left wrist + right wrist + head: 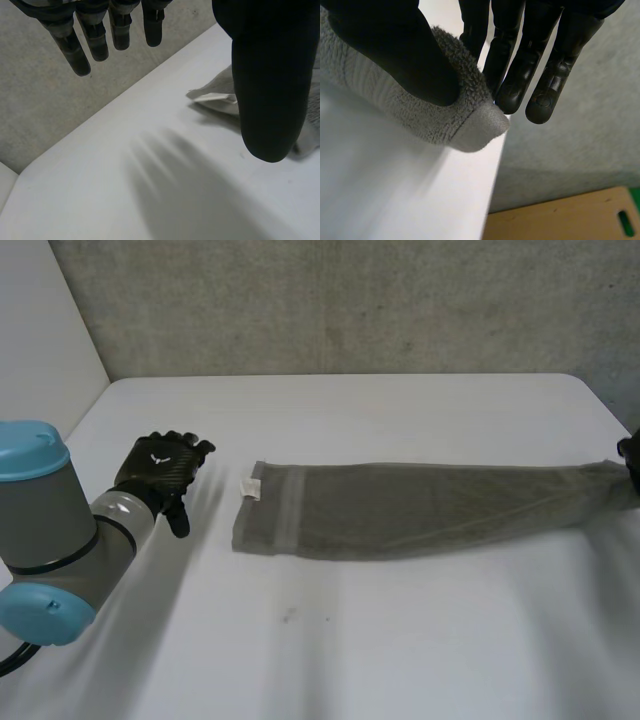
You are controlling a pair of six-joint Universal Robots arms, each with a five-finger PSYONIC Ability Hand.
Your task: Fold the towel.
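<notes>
Towel [420,508] lies stretched across the white table [400,640] — its right end pinched between thumb and fingers of the right hand [395,45]; the left hand [160,472], fingers straight, hovers just off the other end.

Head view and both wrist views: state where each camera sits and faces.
Head view: between and behind the arms, looking down at the table and towel; left arm and left hand show.
Left wrist view: on the left wrist, looking along the open left hand toward the towel's labelled end.
Right wrist view: on the right wrist; right hand pinches the towel's other end.
Shared: all three show the towel.
</notes>
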